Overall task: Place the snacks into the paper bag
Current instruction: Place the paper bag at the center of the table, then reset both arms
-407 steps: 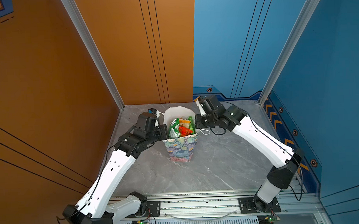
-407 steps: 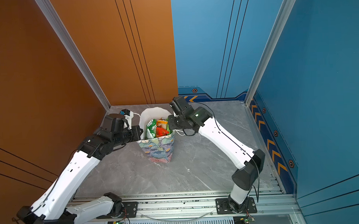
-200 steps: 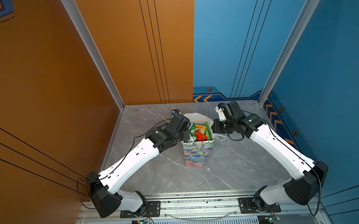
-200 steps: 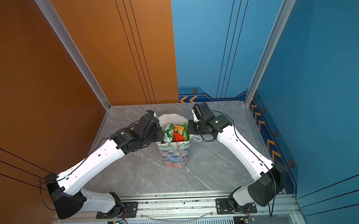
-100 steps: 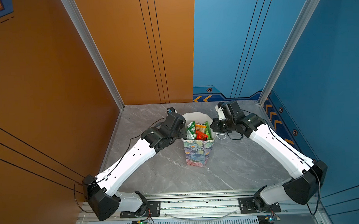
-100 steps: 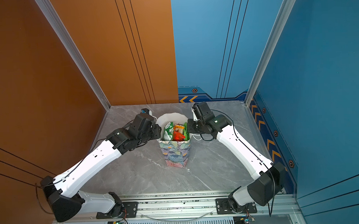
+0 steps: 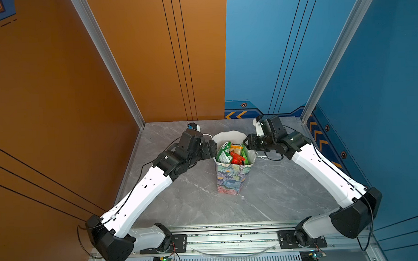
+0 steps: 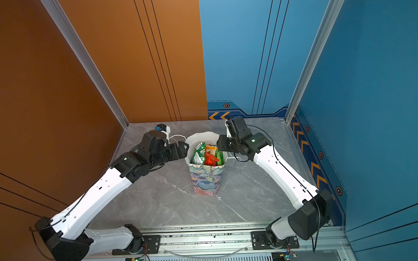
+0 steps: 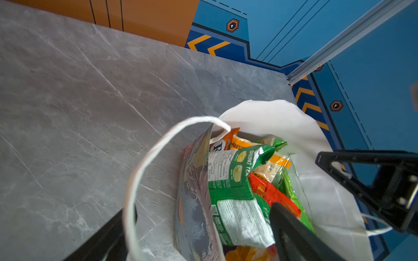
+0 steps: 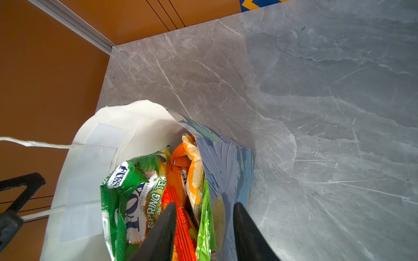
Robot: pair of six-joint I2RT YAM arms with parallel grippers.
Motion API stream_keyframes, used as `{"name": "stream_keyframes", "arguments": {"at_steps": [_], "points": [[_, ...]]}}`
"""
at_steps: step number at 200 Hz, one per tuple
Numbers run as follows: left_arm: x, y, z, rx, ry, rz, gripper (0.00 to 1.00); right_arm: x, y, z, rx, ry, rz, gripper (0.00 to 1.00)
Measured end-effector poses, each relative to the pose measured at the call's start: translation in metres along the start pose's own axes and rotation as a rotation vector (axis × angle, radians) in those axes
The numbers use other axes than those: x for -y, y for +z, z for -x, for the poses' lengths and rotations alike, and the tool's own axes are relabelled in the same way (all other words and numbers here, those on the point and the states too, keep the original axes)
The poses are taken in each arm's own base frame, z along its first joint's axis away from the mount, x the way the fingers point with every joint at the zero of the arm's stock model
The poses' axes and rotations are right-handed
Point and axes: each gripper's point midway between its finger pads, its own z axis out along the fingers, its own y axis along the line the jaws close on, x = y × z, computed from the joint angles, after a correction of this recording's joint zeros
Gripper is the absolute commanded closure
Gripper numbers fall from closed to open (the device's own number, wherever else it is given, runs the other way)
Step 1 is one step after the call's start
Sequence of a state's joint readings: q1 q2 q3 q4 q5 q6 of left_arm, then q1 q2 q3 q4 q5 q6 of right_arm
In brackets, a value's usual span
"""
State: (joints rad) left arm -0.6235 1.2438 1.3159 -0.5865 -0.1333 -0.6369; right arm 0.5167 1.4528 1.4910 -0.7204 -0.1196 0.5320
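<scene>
The paper bag (image 7: 230, 180) (image 8: 205, 181) stands upright mid-table, floral outside, white inside. Several snacks stick up in it: a green-white packet (image 7: 224, 154) (image 9: 235, 185) (image 10: 129, 203), a red one (image 7: 236, 157) (image 10: 181, 221), a yellow-orange one (image 7: 236, 148) (image 10: 194, 167) and a green one (image 10: 207, 226). My left gripper (image 7: 212, 147) (image 8: 183, 148) (image 9: 202, 208) is open wide, one finger outside the bag's left wall and one inside. My right gripper (image 7: 248, 141) (image 8: 220, 141) (image 10: 204, 205) is open, straddling the right wall and the green packet's edge.
A white cord handle (image 9: 144, 162) loops out over the left gripper's outer finger; another cord (image 7: 260, 156) hangs by the right wall. Grey marble tabletop (image 7: 277, 186), orange wall (image 7: 59, 117) left, blue wall (image 7: 369, 106) right, metal rail (image 7: 231, 240) at the front.
Two seconds back the bag sat further left; since a second ago it has stayed put. Both grippers were shut at its rim and have opened, the left one wider.
</scene>
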Motion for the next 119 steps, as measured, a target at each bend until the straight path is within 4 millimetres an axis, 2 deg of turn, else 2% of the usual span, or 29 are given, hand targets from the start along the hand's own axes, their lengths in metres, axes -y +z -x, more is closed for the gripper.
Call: {"name": "stream_keyframes", "arguments": {"at_steps": [32,68,119], "points": [[-0.002,-0.016,0.011,0.05,0.011,-0.032,0.02,0.0,0.0,0.0,0.001,0.0,0.0,0.48],[-0.016,-0.035,0.028,0.141,-0.007,-0.039,0.02,0.001,0.0,0.001,0.002,0.0,-0.001,0.42],[-0.047,-0.038,0.027,0.219,-0.041,0.011,0.02,0.005,-0.006,0.009,0.033,0.008,-0.015,0.28]]}}
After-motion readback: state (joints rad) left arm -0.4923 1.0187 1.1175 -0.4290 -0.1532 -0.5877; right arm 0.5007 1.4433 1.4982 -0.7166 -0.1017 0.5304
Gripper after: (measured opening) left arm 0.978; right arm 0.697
